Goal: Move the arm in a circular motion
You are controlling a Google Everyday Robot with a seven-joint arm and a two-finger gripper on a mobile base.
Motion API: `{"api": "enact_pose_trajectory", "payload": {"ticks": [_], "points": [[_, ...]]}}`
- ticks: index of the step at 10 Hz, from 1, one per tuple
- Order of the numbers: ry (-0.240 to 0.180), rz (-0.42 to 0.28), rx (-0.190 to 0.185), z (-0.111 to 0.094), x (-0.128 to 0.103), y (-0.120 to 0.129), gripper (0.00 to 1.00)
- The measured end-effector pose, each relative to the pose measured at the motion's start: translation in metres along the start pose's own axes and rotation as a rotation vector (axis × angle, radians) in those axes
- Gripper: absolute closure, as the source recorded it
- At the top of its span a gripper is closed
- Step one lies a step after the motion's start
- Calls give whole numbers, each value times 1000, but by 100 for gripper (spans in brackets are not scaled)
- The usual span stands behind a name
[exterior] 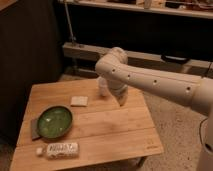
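1. Three small items sit on the wooden surface (120, 134), on its L half, and a clear cup stands near its middle. A green bowl (55, 121) is at 9 o'clock of the surface's middle. A white labelled bottle (62, 149) lies flat at 6 o'clock of the bowl, by the front edge. A white block (79, 101) is at 1 o'clock of the bowl.
2. Claw (120, 99): the arm's tapered end, pointing down over the far part of the surface. The block is at its 9 o'clock, near but apart.
3. Claw state: can't tell if open or closed. Nothing seen held, and can't tell if it touches the boards.
4. Arm (150, 80): comes in from the R edge. Its long axis runs 3 to 9 o'clock up to a rounded elbow, then bends down toward 6 o'clock to the claw.
5. Judgement: the circle needs no object, so clearance is what counts. All items in view lie btw 7 and 11 o'clock of the claw, so a low loop swung L would prob. meet the cup first.
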Motion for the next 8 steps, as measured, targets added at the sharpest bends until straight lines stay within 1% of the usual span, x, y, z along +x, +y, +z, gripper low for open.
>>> {"api": "enact_pose_trajectory", "payload": {"ticks": [1,2,3,4,5,6,7,8], "points": [[-10,71,4,4,16,23,100],[-22,127,-1,9,29,45,100],[-43,173,2,14,38,64,100],[-86,230,0,21,43,93,100],[-129,263,-2,25,39,117,100],[-162,272,-1,26,31,133,100],[-214,270,-3,27,12,156,100],[-269,241,-4,27,-10,174,100]]}}
